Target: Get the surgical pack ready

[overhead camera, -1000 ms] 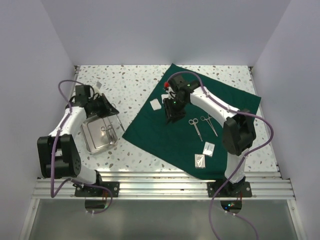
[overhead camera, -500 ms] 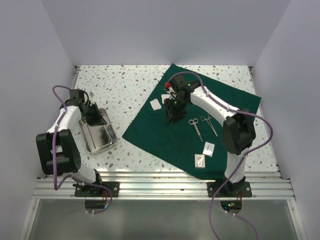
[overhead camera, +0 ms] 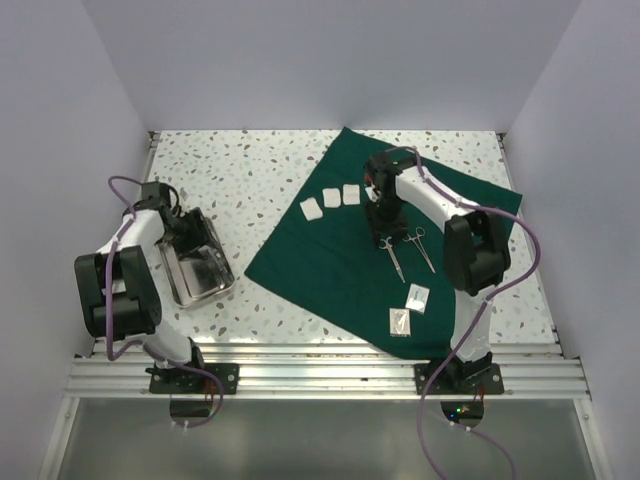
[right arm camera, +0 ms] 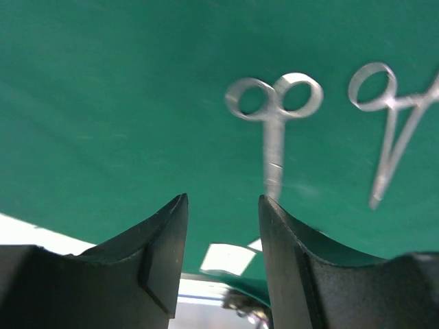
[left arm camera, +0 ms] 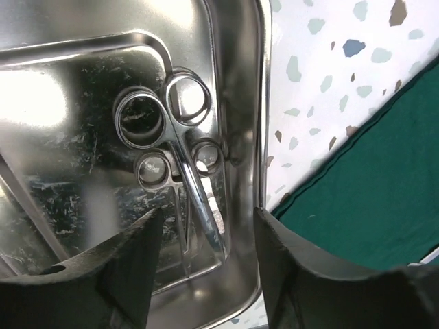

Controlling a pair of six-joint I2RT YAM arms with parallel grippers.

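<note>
Surgical pack parts lie spread out, not yet gathered: the cloth (overhead camera: 320,270) is flat on the right half of the table (overhead camera: 250,170), and the tray (overhead camera: 228,287) sits off it to the left, well apart from the gauze (overhead camera: 331,198), three white squares in a row near the cloth's far left edge. Scissors and a forceps (overhead camera: 424,248) lie side by side mid-cloth, with two small packets (overhead camera: 418,296) nearer the bases.

The cloth looks soft, limp and light. It is best pinched at a corner or hem, and pulling it would likely drag whatever lies on it. The tray is stiff and slick, and its thin raised rim seems the only place to pinch. The steel tools lie flat and are slippery, so across the shank just below the rings looks the surest hold. The gauze is featherlight and could easily shift.

The left gripper (left arm camera: 206,274) hangs over the tray with its fingers apart and nothing between them. The right gripper (right arm camera: 219,253) hovers low over the cloth, fingers likewise apart and empty, with the scissors' rings just ahead.

Only the left wrist view shows the scissors (left arm camera: 182,171) lying inside the tray against its right wall, where the top view gives mostly glare. Only the top view shows the gauze, the packets and the whole layout. The right wrist view is blurred, and the pale patch between its fingers cannot be identified
</note>
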